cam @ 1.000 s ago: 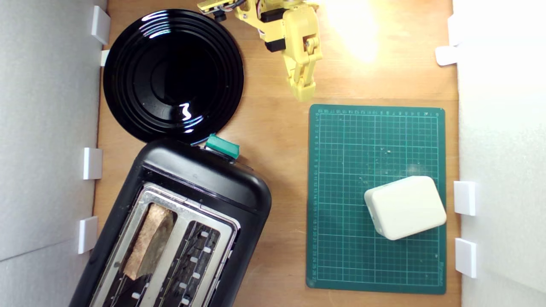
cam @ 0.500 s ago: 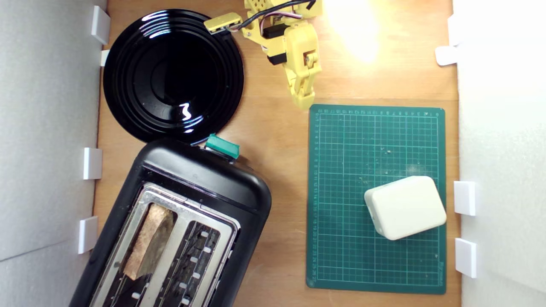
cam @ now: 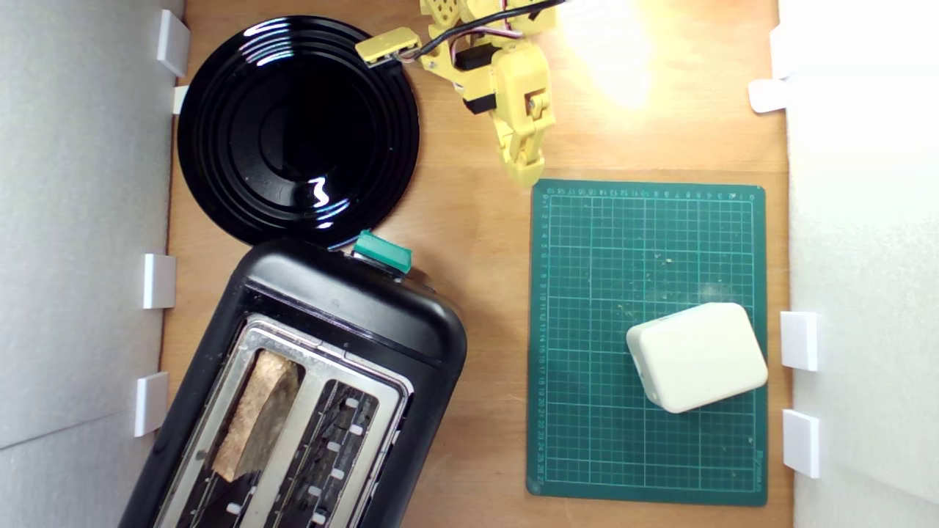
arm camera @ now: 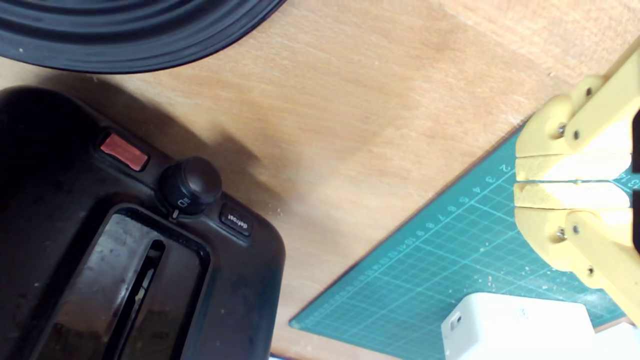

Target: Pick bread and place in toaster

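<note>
The bread (cam: 258, 414), brown-crusted, stands in the slot of the black toaster (cam: 345, 308) nearer the exterior view's left; the other slot holds nothing. The toaster's teal lever (cam: 382, 252) points toward the plate. My yellow gripper (cam: 525, 170) hangs near the table's far edge, at the green mat's far corner, well away from the toaster. Its jaws are shut with nothing between them, as the wrist view shows (arm camera: 520, 176). The wrist view also shows the toaster's front end (arm camera: 75, 200) with a knob and a red button; the bread is hidden there.
A round black plate (cam: 297, 128) lies at the far left of the exterior view, just short of the toaster. A green cutting mat (cam: 601, 293) covers the right side, with a cream rounded box (cam: 695, 356) on it. White foam walls (cam: 81, 220) line both sides.
The arm has shifted slightly toward the exterior view's right and nearer the mat's corner. The gripper stays shut. Bread, toaster and box have not moved.
</note>
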You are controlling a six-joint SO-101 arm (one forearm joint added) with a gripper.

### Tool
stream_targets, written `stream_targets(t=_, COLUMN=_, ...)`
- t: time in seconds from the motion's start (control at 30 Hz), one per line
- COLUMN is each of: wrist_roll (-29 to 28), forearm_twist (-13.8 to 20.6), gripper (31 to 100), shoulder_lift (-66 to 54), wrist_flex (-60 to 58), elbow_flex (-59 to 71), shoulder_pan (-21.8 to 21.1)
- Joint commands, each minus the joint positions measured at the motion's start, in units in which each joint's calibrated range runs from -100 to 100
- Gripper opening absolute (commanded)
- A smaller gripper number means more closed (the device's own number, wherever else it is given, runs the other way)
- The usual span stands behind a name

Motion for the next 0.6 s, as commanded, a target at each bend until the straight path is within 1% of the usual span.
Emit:
stream_targets(t=0.0, wrist_roll=-0.1, forearm_twist=-0.1, gripper=34.0, shoulder_lift=-0.6, wrist_flex=-1.6, elbow_flex=0.2, shoulder_pan=-0.8)
stream_targets(t=0.1, wrist_roll=-0.2, forearm_twist=-0.1, gripper=34.1, shoulder_lift=-0.4, wrist_flex=-1.4, elbow_flex=0.2, shoulder_pan=-0.8)
stream_targets(t=0.23, wrist_roll=-0.1, forearm_twist=-2.9, gripper=33.6, shoulder_lift=-0.3, wrist_flex=-1.3, elbow_flex=0.2, shoulder_pan=-0.9)
stream_targets(t=0.3, wrist_roll=0.2, forearm_twist=-2.1, gripper=33.4, shoulder_lift=-0.3, wrist_flex=-1.3, elbow_flex=0.0, shoulder_pan=-0.9)
stream_targets(t=0.57, wrist_roll=0.2, forearm_twist=-2.1, gripper=33.3, shoulder_lift=-0.2, wrist_flex=-1.3, elbow_flex=0.1, shoulder_pan=-0.6)
